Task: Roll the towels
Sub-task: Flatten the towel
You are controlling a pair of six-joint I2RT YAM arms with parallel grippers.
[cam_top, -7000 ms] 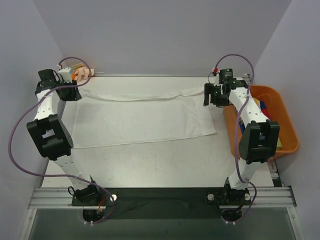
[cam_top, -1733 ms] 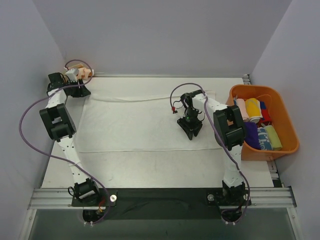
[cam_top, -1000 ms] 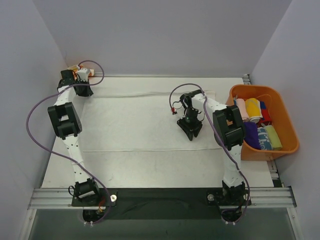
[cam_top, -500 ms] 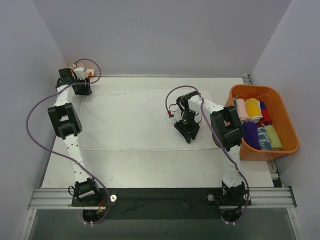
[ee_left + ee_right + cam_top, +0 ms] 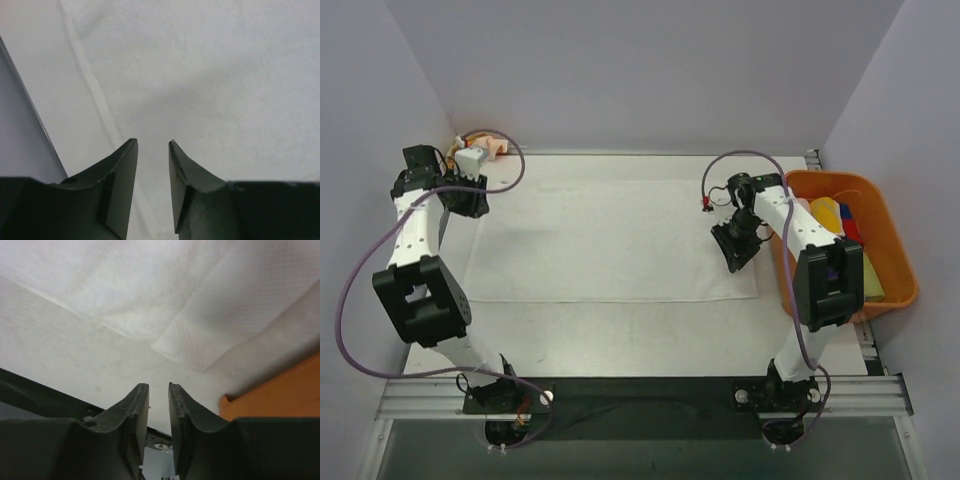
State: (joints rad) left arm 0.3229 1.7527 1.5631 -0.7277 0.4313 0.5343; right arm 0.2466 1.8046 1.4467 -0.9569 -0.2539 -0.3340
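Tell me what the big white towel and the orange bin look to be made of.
White towel: soft woven cloth with a matte finish. The right wrist view shows a fine waffle-like weave and a corner lying limp and flat.
Orange bin: probably moulded plastic, smooth with a slight sheen. Its rim looks rigid, even and uniformly coloured.

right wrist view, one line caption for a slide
Right pincer, empty and slightly parted, near a corner of the white towel, orange bin at right.
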